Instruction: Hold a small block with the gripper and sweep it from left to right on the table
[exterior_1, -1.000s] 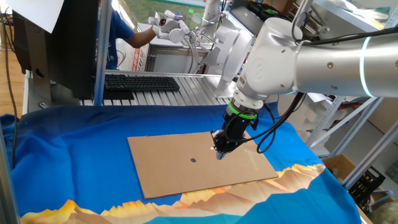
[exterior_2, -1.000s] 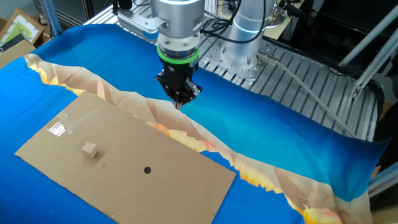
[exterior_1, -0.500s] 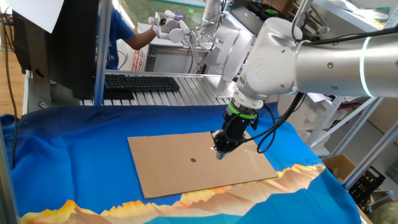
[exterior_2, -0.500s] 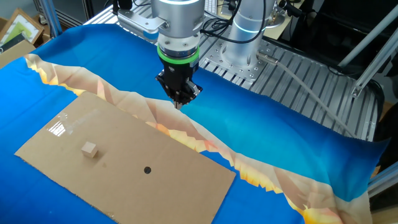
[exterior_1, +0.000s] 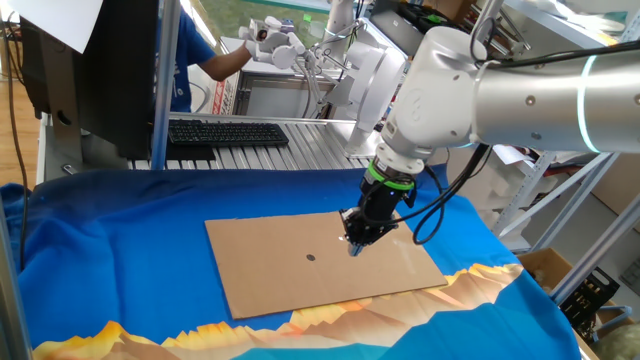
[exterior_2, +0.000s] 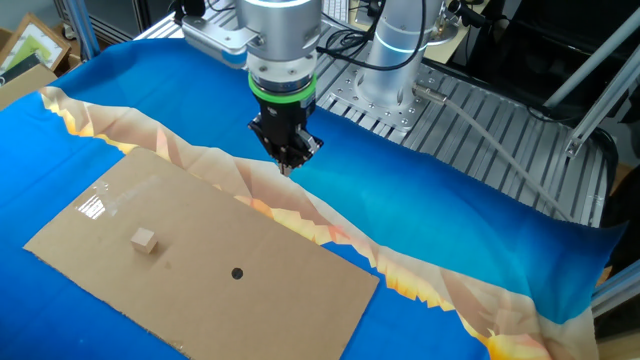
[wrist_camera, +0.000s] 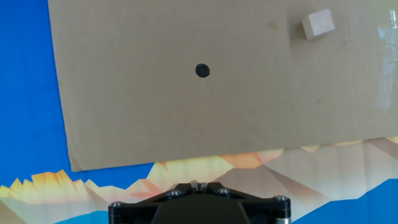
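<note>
Fingers (exterior_2: 287, 166): closed, empty | small block (exterior_2: 145, 240): well apart, on cardboard (exterior_2: 260, 290)

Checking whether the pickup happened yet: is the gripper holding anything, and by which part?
Nothing. The gripper is shut and empty; the small block lies apart on the cardboard.

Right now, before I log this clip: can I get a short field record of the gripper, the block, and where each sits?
gripper: shut, empty, pointing down over the printed cloth beside the cardboard's edge
small block: lying free on the cardboard, well apart from the gripper
dark dot: on the cardboard, between block and far end
table: blue cloth with orange-yellow print
task state: block not yet grasped
</note>
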